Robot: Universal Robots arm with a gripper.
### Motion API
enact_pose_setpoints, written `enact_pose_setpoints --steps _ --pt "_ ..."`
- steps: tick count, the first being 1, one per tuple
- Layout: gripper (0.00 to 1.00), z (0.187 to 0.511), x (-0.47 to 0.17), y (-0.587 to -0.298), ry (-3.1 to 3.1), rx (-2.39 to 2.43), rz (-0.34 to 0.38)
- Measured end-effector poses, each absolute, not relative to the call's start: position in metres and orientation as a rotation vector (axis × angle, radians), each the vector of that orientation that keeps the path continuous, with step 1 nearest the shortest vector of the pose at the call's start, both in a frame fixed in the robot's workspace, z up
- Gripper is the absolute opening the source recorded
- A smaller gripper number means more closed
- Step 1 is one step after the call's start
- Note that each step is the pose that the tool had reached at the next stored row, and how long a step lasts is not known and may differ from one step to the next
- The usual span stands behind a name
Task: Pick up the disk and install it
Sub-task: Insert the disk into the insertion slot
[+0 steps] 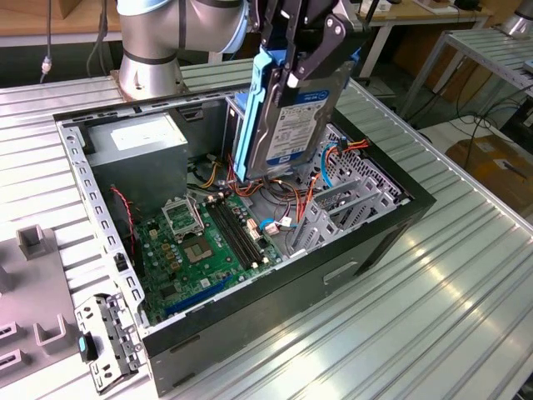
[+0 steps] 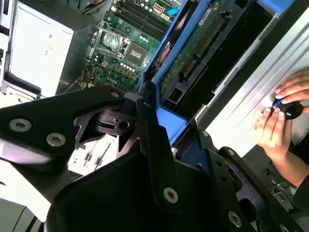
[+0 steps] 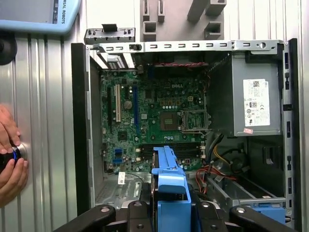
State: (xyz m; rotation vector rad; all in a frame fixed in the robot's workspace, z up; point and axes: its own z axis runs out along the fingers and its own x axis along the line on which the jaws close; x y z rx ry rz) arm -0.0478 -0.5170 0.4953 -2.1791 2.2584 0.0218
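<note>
The robot's black hand is clamped on the disk, one finger on each flat face, with the blue rails running along the edges between them. The disk hangs on end, slightly tilted, its white label turned toward the exterior view. It is over the open computer case, on the exterior view's right of the motherboard.

Its lower end hangs well above a tangle of orange and red cables. From the exterior view metal may seem to be touching wire, but it is only hanging above it. A grey drive cage stands just beside it, and the grey power-supply box sits well apart at the far corner of the case. The case lies on a ribbed metal surface, where a person's hands rest near its outer wall around a small dark object.

The likeliest trouble is a snag: the disk's lower corner could catch a cable loop and drag a plug loose. A tilted approach could jam a rail against the cage. A slip in the clamp would drop the disk toward the board.
</note>
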Motion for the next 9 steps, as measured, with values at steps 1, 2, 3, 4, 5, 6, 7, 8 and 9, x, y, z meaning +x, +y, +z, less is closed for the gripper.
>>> enact_pose_setpoints --steps 1,2,3,4,5,6,7,8,9 --pt "0.37 0.495 -0.048 -0.518 2.257 -2.181 0.022" --pt "0.37 0.495 -0.047 -0.522 2.256 -2.182 0.022" --pt "0.37 0.495 -0.046 -0.523 2.256 -2.182 0.022" --pt "0.37 0.495 -0.044 -0.525 2.256 -2.182 0.023" --pt "0.37 0.495 -0.041 -0.526 2.256 -2.183 0.024" --pt "0.37 0.495 -0.040 -0.526 2.256 -2.183 0.024" --pt "0.37 0.495 -0.038 -0.526 2.256 -2.183 0.024" --pt "0.37 0.495 -0.036 -0.527 2.256 -2.183 0.024" --pt "0.37 0.495 -0.034 -0.527 2.256 -2.183 0.024"
